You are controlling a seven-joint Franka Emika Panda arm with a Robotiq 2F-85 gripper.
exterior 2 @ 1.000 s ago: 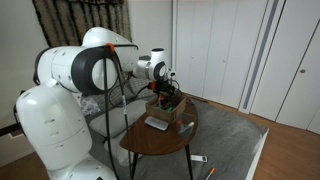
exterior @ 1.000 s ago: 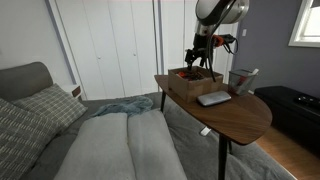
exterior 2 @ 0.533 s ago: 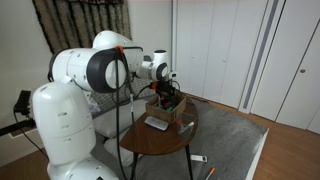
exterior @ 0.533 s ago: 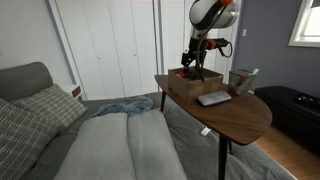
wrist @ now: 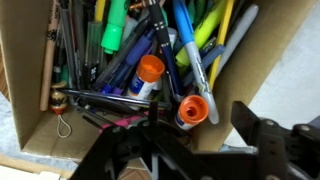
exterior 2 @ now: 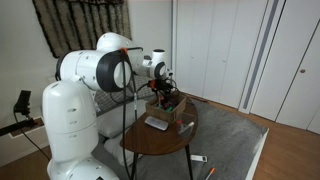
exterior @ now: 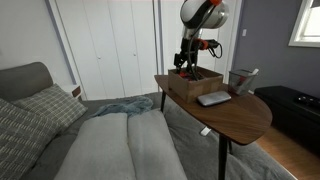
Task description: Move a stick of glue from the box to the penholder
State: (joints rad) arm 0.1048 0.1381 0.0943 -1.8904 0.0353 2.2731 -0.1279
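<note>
- Gripper hanging over the box, pointed straight down, with the fingertips about level with the box's top edge. Cannot tell from an exterior view whether they dip inside.
- Wrist view: gripper released — dark fingers spread to either side along the bottom of the frame, clamped on nothing.
- Box wall plain brown card. Interior crammed with pens and markers lying across one another, among them a green highlighter and a blue-capped marker.
- Two glue sticks visible in the box, both orange-capped. Upper glue stick lying among the dark pens. Nearer glue stick lying close to the box's lower wall, in line with the gap between the spread fingers, apparently not touched by either.
- Box sitting on a dark wooden table, toward its far side in that view.
- Grey slab flat on the table just beside the box, on the side nearer the camera; also seen in an exterior view.
- Penholder upright on the same table, close beside the box. Pale stick poking out of it at a slant.
- Penholder also visible in the exterior view dominated by the white arm.
- No glue stick seen in the penholder; both lie in the box.
</note>
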